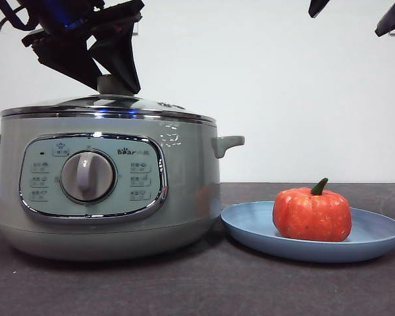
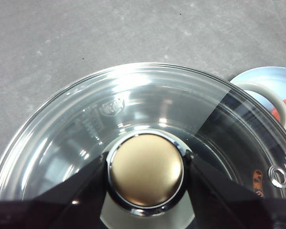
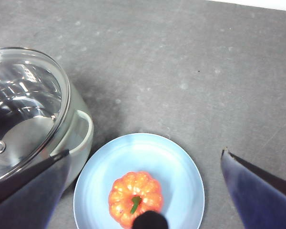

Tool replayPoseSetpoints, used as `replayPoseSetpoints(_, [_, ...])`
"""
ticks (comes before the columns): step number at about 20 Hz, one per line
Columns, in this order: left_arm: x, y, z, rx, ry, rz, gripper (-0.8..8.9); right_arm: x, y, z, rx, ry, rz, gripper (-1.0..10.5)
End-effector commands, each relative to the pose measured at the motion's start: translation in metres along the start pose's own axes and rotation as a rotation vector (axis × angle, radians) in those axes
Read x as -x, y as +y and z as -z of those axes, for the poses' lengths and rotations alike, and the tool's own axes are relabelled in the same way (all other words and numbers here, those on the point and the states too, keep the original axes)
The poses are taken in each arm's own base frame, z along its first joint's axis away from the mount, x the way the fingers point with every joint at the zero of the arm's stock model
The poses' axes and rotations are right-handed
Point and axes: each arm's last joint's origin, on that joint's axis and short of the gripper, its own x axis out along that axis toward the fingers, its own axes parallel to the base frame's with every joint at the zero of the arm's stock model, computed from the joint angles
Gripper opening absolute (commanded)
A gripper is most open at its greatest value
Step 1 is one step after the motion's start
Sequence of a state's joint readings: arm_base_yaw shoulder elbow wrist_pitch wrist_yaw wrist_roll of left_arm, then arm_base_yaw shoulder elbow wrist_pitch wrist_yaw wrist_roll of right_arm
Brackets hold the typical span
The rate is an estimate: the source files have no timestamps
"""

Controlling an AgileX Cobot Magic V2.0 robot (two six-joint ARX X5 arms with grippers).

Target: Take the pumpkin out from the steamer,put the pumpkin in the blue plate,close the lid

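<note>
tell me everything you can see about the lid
The lid is a domed disc of clear glass with a chrome rim, a small logo printed on the glass and a little steam vent near the edge. A round pale knob on a chrome collar sits at its centre. It rests level on the steamer, closed. The left claw sits at the knob, one black jaw on each side, seemingly touching it.

steamer [image 1: 184, 197] body: smooth satin pale-green plastic, chrome rim and panel trim; lid [image 2: 86, 138]: clear glossy glass, matt knob [image 2: 146, 169] in chrome collar; blue plate [image 3: 181, 167]: matt; pumpkin [image 1: 312, 214]: mottled, slightly glossy; table [image 3: 181, 62]: dark grey, matt, speckled
</note>
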State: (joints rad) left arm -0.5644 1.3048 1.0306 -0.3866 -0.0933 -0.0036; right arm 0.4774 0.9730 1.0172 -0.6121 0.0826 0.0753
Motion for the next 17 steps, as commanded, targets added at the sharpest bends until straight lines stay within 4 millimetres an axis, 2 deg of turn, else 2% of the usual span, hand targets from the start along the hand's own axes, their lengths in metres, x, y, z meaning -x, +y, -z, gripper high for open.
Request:
replayPoseSetpoints(1, [-0.011, 0.001, 0.013, -0.061, 0.080, -0.030, 2.48, -0.001, 0.000, 0.001, -0.010, 0.001, 0.001, 5.6])
replayPoseSetpoints(2, [-0.011, 0.001, 0.013, -0.052, 0.078, -0.030, 3.98, -0.001, 0.000, 0.001, -0.010, 0.001, 0.002, 5.6])
replayPoseSetpoints(3, [-0.010, 0.001, 0.012, -0.037, 0.077, -0.032, 4.50, -0.001, 0.000, 0.001, -0.010, 0.001, 0.001, 5.6])
replayPoseSetpoints(8, [-0.001, 0.002, 0.009, 0.016, 0.058, -0.036, 4.39, -0.001, 0.000, 0.001, -0.010, 0.001, -0.006, 5.6])
replayPoseSetpoints(10, [0.011, 0.003, 0.007, 0.064, 0.040, -0.035, 4.38, 0.001, 0.000, 0.001, -0.009, -0.004, -0.007, 5.4])
replayPoseSetpoints(13, [0.042, 0.005, 0.007, 0.083, 0.009, -0.033, 4.31, 0.008, 0.000, 0.001, 0.007, -0.025, -0.008, 4.0])
replayPoseSetpoints(14, [0.053, 0.006, 0.009, 0.083, 0.009, -0.033, 3.88, 0.010, 0.000, 0.000, 0.025, -0.033, -0.009, 3.4])
replayPoseSetpoints(16, [0.076, 0.009, 0.015, 0.080, 0.005, -0.033, 1.53, 0.016, -0.001, 0.000, 0.056, -0.054, -0.009, 1.7])
replayPoseSetpoints(17, [0.088, 0.010, 0.017, 0.079, -0.005, -0.034, -0.14, 0.020, -0.001, 0.001, 0.054, -0.069, -0.010, 0.8])
